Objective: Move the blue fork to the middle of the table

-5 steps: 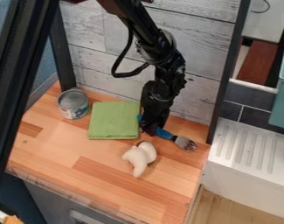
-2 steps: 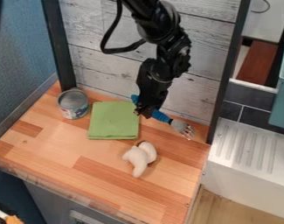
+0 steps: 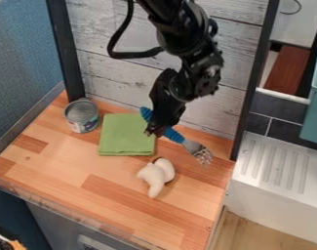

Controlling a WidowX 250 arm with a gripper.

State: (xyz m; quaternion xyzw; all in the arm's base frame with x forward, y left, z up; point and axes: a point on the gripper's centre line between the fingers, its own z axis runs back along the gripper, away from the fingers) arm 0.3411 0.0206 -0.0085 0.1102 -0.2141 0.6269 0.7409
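Observation:
My gripper [image 3: 155, 133] hangs over the back of the wooden table [image 3: 115, 195], beside the right edge of the green cloth, and is shut on the blue handle of the fork [image 3: 174, 135]. The handle's end sticks out at the upper left of the gripper. The fork's metal head points down to the right, raised above the table. Part of the handle is hidden behind the gripper.
The folded green cloth [image 3: 127, 135] lies left of the gripper, with an open can [image 3: 82, 115] at the back left. A white plush toy [image 3: 156, 177] lies in front. A plank wall stands behind, and a white drainboard [image 3: 278, 166] is at the right.
The gripper has risen off the table with the fork in it and shifted slightly left. The fork's head has swung down and a little left since the last earlier frame.

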